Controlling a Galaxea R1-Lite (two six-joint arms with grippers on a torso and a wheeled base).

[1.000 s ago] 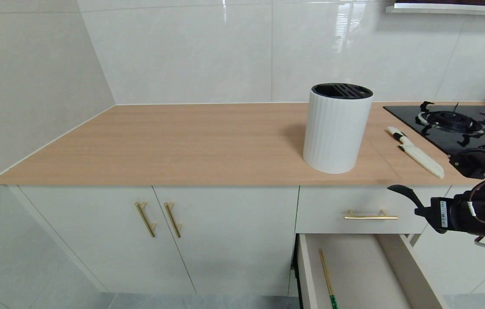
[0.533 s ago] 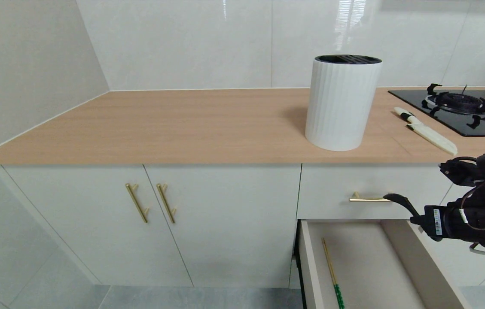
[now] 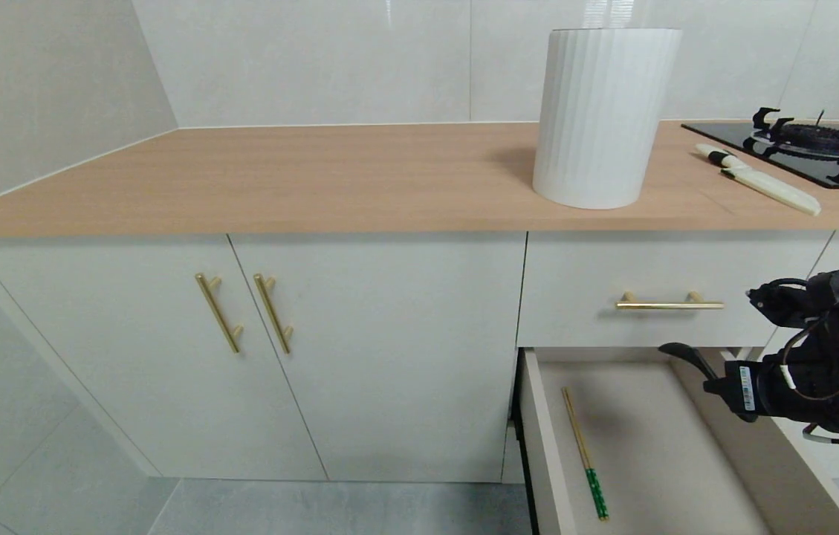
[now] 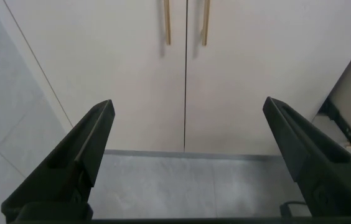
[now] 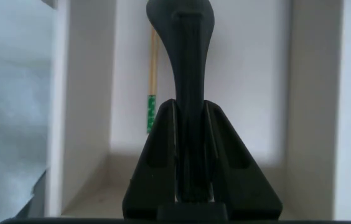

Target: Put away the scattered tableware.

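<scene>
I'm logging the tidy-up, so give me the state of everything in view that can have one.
Lower white drawer: open, wooden green-tipped chopsticks lying inside.
Upper white drawer: closed.
White double cabinet doors: closed.
White ribbed cylindrical holder: upright on the countertop.
White-bladed knife: lying flat on the countertop.
Right gripper: shut on black curved utensil, over the lower drawer.
Left gripper: open, empty.

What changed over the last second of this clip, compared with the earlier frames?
The head camera dropped lower, so the whole view shifted. The right gripper, shut on the black spoon, stayed just above the open drawer. Nothing was picked up or let go. The chopsticks in the drawer, and the knife and white holder on the counter, stayed put.
</scene>
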